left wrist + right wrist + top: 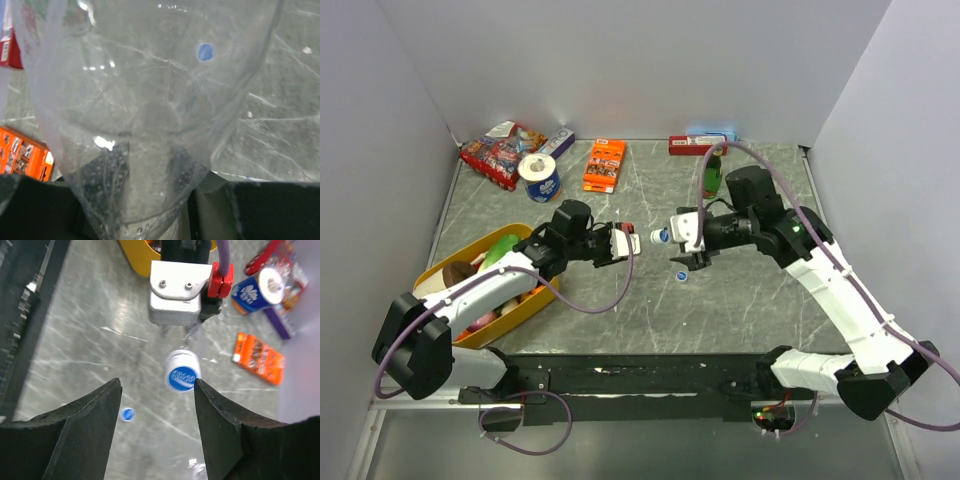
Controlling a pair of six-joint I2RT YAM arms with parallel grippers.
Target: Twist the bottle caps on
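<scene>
While the left gripper [623, 241] is clamping 1 bottle [150, 125], the right gripper [157, 385] is hanging open astride its cap [182, 372]; closing squarely looks advisable. 1 loose cap [681, 276] is lying on the table [750, 300].

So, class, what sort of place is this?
Probably a robotics lab test cell: white panel walls box in a table, robot arms bolted to it, props like a yellow basket scattered.

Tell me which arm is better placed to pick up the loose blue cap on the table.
Right. The right gripper is open and empty, with the loose cap on the table near it. The left gripper is shut on the bottle, which carries the other cap.
</scene>
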